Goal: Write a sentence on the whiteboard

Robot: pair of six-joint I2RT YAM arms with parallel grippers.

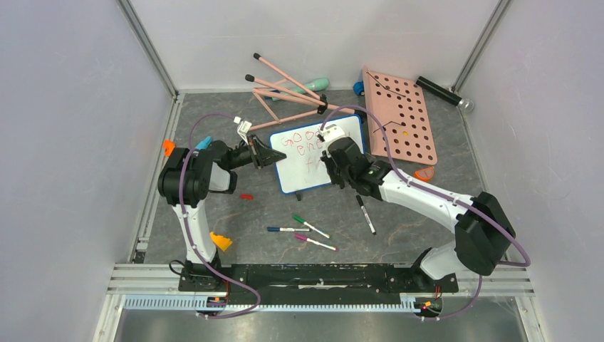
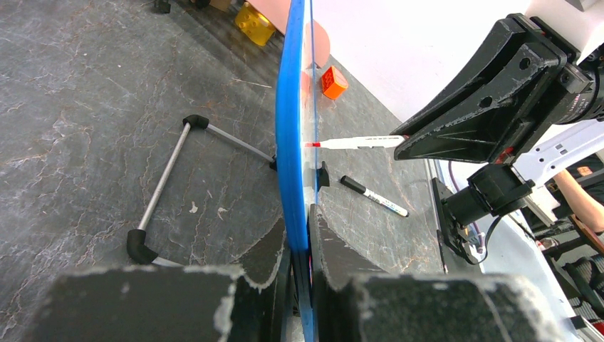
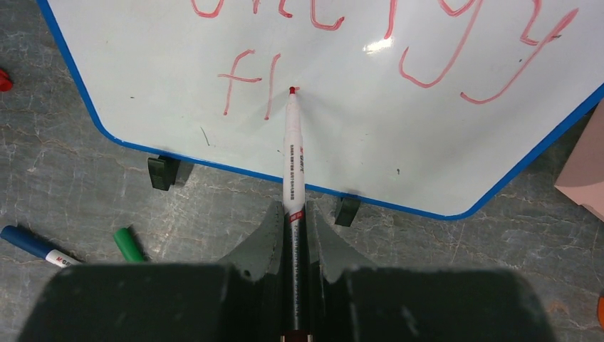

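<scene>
Writing is being done mid-sentence: the red marker [image 3: 293,160] is being pinched between the closed fingers of the right gripper [image 3: 295,221], with its tip touching the whiteboard [image 3: 399,128] just right of "fl". The whiteboard is being held tilted up near the middle of the table [image 1: 427,221], its blue edge clamped by the closed left gripper [image 2: 299,246]. The sentence [image 1: 305,146] is being judged roughly two-thirds done: two upper red lines are written, and the third is only begun. The rest of that last word is left. Spare markers [image 1: 310,226] are lying near the board's front.
</scene>
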